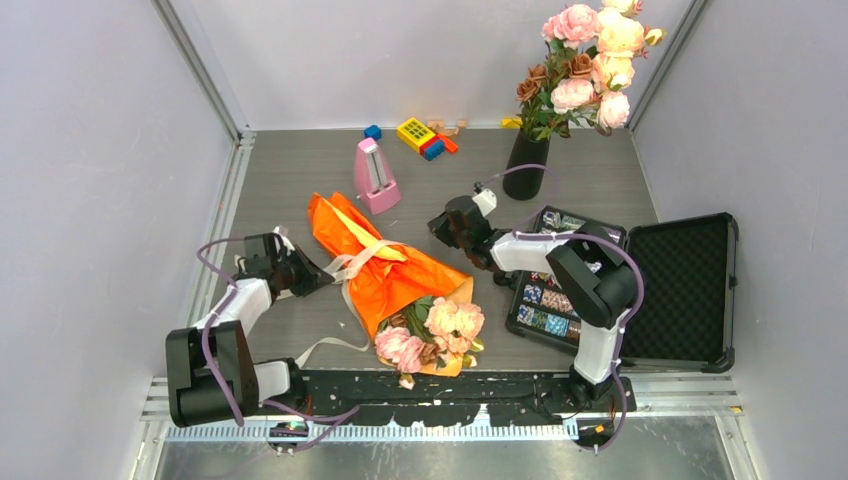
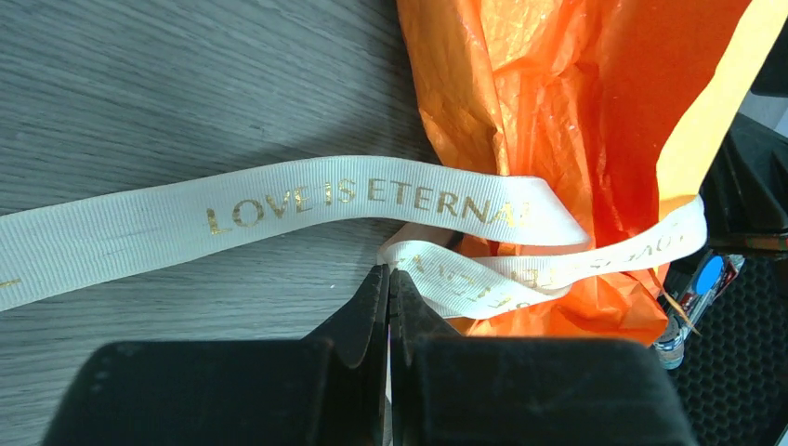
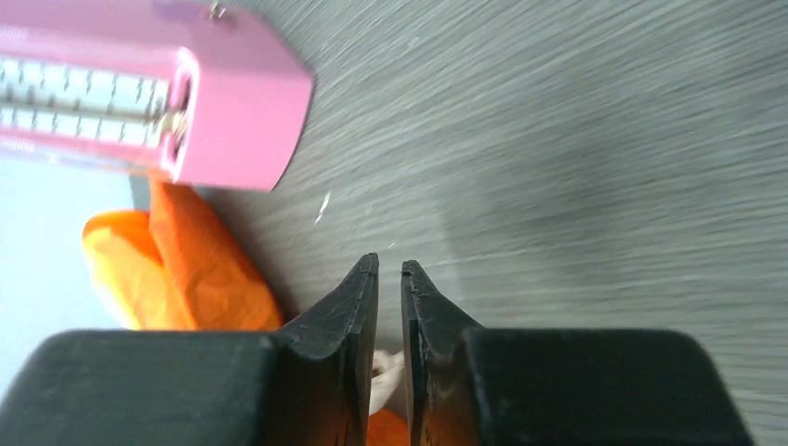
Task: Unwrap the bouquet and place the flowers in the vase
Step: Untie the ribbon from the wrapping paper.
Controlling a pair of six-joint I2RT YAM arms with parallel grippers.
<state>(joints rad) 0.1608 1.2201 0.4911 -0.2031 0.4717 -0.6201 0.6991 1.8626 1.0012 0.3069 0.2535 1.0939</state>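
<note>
Your left arm [image 1: 235, 305] comes up from its base at the near left, elbow folded low, with the forearm running forward and to the right. Your left pincer [image 2: 388, 279] points toward the middle, and its jaws are pressed flat together with no gap down to the tips.

Your right arm [image 1: 590, 275] stands taller, elbow raised over its base, with the forearm stretched out to the left and away from you. Your right pincer [image 3: 390, 265] points left, jaws barely parted, with a thin slit between the tips and nothing gripped there. The two pincers are well apart, roughly facing each other.
</note>
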